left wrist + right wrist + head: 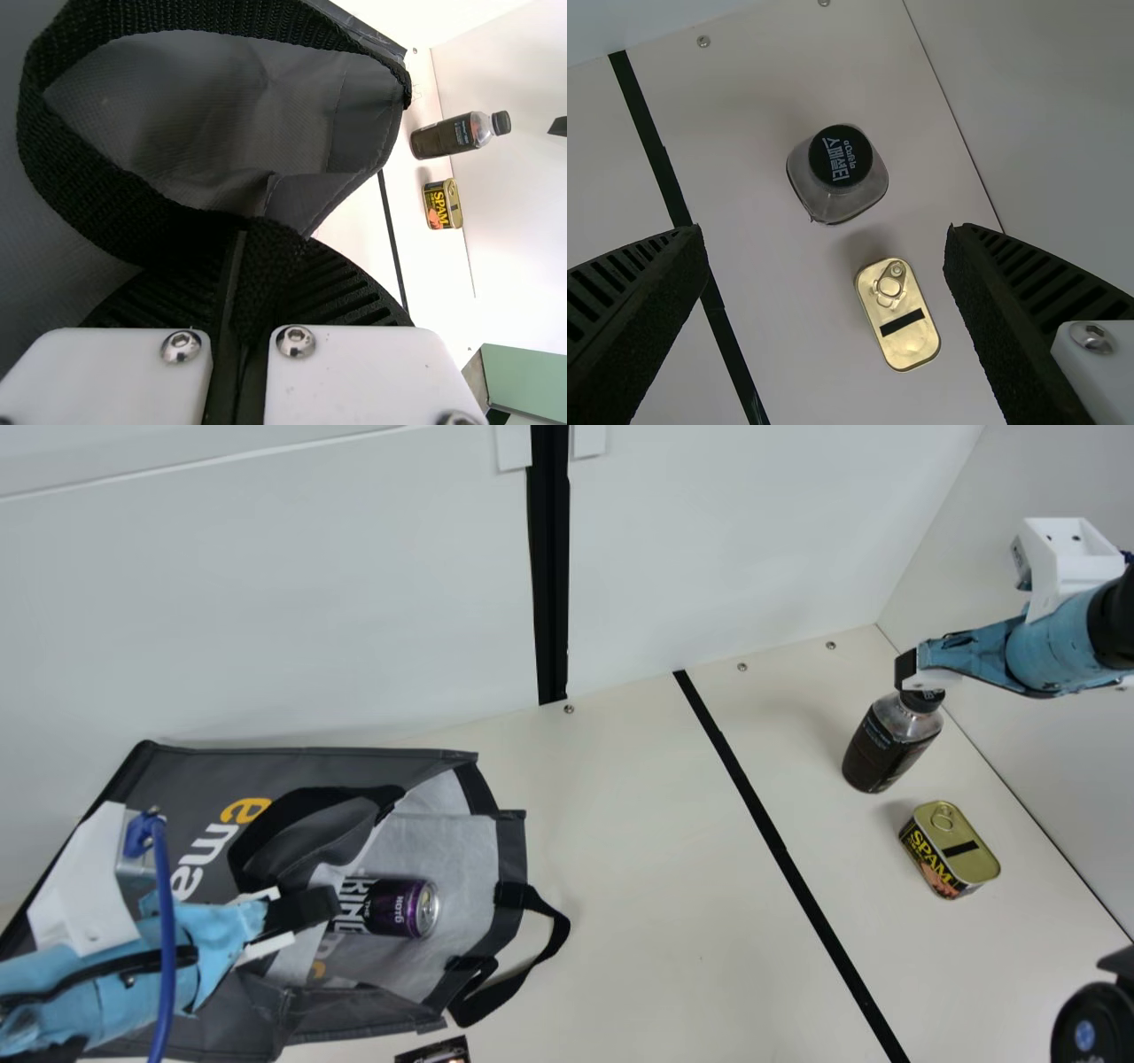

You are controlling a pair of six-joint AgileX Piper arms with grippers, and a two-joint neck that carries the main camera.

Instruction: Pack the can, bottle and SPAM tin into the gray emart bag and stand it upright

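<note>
a purple metal can (400, 908) lies in the gray fabric bag (292, 766); dark plastic bottle (877, 753), rectangular golden tin (946, 840) and uprighting remain. left end effector (330, 904) clenches black webbing handle (266, 274); right end effector (825, 232) released.

So there's a black tape line (753, 806) running across the cream table (620, 850) from its back edge. Three screws (742, 666) dot that back edge, and a black vertical strip (551, 584) runs up the white back wall (310, 602) between two white tabs (514, 444). The left wrist view has a flat green panel (527, 385) (no clue what it is, tbh).
</note>
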